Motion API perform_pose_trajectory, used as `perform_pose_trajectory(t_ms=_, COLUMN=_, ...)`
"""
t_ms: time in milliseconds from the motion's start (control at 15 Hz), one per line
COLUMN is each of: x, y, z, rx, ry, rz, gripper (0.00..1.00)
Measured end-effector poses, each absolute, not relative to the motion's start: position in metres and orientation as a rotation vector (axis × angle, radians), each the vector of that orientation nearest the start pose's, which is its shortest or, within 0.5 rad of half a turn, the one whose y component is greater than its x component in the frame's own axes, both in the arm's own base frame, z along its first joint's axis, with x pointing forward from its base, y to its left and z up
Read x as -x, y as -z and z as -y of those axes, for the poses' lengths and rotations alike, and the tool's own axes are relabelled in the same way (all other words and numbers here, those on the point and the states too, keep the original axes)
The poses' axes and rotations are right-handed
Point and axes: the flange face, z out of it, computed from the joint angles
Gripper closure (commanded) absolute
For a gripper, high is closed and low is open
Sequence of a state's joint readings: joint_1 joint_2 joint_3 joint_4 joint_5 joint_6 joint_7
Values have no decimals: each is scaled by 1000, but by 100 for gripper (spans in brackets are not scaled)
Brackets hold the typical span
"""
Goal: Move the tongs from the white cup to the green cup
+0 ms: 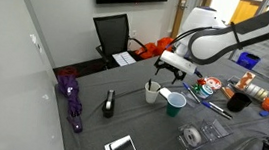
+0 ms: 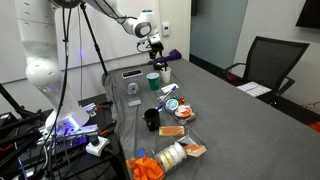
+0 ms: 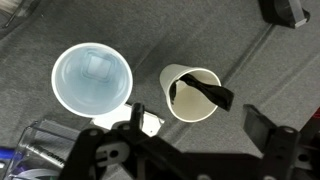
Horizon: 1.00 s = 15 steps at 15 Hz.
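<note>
Black slim tongs (image 3: 205,95) sit in the small white cup (image 3: 185,110); the dark green cup (image 3: 92,80) is at its 9 o'clock. Above, the end effector (image 3: 180,140) hangs released.

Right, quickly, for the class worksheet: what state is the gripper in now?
Gripper: open, holding nothing; the tongs sit in the white cup.

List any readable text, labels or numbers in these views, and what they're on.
No text can be read in any view.
Colourful print on the round tin: too blurred to read.
On the white cup and green cup: no markings show in the wrist view.
</note>
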<state>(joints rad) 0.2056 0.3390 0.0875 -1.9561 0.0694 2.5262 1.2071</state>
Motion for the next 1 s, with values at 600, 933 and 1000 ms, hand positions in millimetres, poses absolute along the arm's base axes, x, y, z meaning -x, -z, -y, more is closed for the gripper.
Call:
perform_pose_trajectory(t_ms=600, x=-617, y=-273, z=-175, rx=2643, ry=131, rz=-1424, gripper=0)
perform_pose_trajectory(t_ms=933, x=-623, y=-251, z=-180, rx=2661, ry=108, rz=-1425, gripper=25)
perform_pose_trajectory(t_ms=1000, x=-624, y=-247, z=-181, rx=2661, ry=109, rz=-1425, gripper=26)
